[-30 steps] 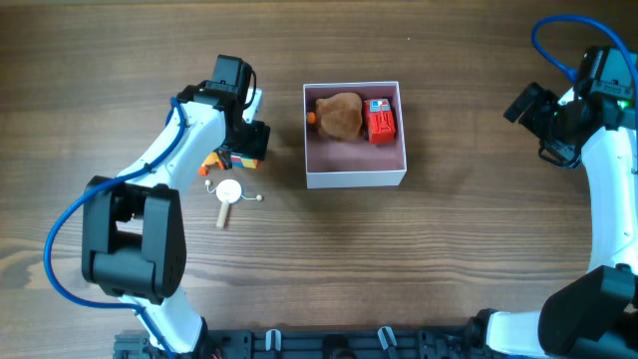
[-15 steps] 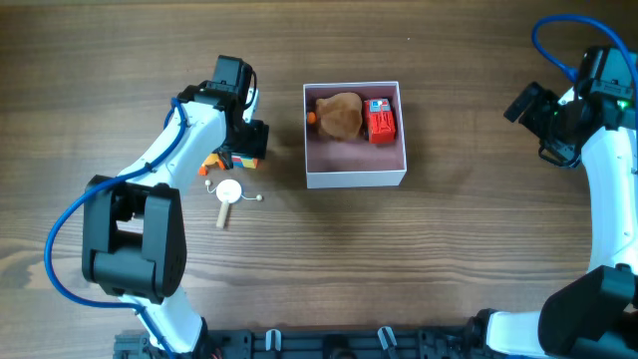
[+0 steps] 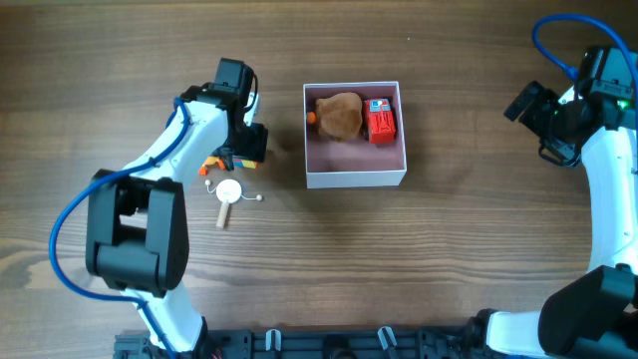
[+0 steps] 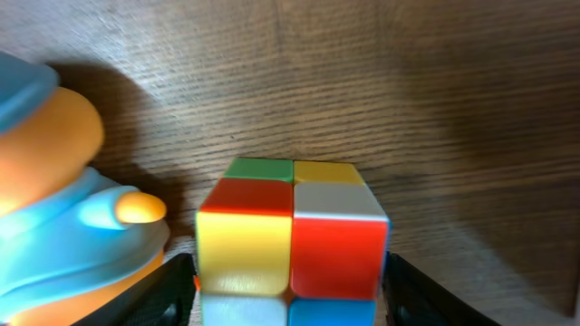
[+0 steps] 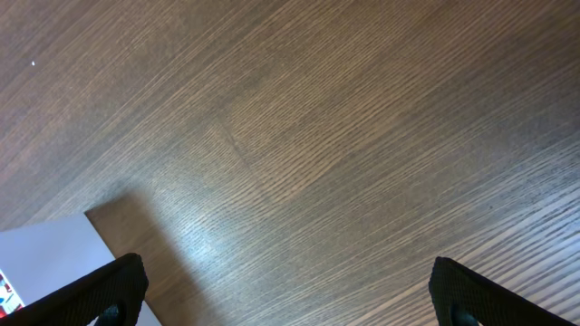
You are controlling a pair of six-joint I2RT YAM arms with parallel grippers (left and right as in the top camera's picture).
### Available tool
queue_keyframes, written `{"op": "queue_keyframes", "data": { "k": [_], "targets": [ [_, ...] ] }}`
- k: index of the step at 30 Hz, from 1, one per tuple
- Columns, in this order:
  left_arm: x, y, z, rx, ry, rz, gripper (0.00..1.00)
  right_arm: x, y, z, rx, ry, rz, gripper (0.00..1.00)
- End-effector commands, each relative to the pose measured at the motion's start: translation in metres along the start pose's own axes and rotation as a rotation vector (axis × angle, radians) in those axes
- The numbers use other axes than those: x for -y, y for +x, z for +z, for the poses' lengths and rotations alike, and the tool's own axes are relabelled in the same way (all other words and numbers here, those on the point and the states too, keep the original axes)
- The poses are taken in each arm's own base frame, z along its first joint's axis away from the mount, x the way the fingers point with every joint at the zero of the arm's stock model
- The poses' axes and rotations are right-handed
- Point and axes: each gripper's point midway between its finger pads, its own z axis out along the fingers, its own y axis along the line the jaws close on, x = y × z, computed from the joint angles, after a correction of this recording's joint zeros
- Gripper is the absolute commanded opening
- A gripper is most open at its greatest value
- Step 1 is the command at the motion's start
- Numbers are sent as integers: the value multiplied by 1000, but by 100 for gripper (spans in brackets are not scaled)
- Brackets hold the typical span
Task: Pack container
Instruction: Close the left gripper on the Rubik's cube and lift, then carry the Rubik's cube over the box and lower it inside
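Dark wood-grain table [image 3: 449,259], white-walled pink-lined square container [image 3: 355,172] mid-table. Left gripper [image 4: 290,272] straddles a multicoloured puzzle cube [image 4: 290,240], fingers either side, grip unclear. Right gripper [image 5: 281,290] spread wide.

A wood-grain bench [image 3: 419,259] is carrying every loose piece. A multicoloured cube [image 4: 290,240] is sitting flat on it, with an orange and blue toy [image 4: 54,208] lying just beside it. Nearby, a white round disc on a wooden handle [image 3: 228,192] is resting. A brown soft toy [image 3: 340,116] and a red toy [image 3: 380,121] are lying side by side inside the container [image 3: 355,178].
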Motion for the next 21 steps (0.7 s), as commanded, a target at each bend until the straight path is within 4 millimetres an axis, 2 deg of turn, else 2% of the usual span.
{"op": "queue_keyframes", "data": {
  "k": [1, 4, 8, 10, 17, 21],
  "targets": [
    [-3, 5, 11, -38, -16, -3, 57, 0, 0, 4, -6, -2, 15, 100],
    [-3, 5, 11, -37, -16, -3, 46, 0, 0, 4, -6, -2, 16, 100],
    [-3, 5, 8, -36, -16, -3, 38, 0, 0, 4, -6, -2, 15, 100],
    [-3, 4, 2, -30, -15, -3, 37, 0, 0, 4, -6, -2, 16, 100],
    [8, -10, -49, 18, -6, 23, 41, 0, 0, 4, -6, -2, 16, 100],
    [34, -15, -85, 61, 39, 72, 45, 0, 0, 4, -6, -2, 15, 100]
  ]
}}
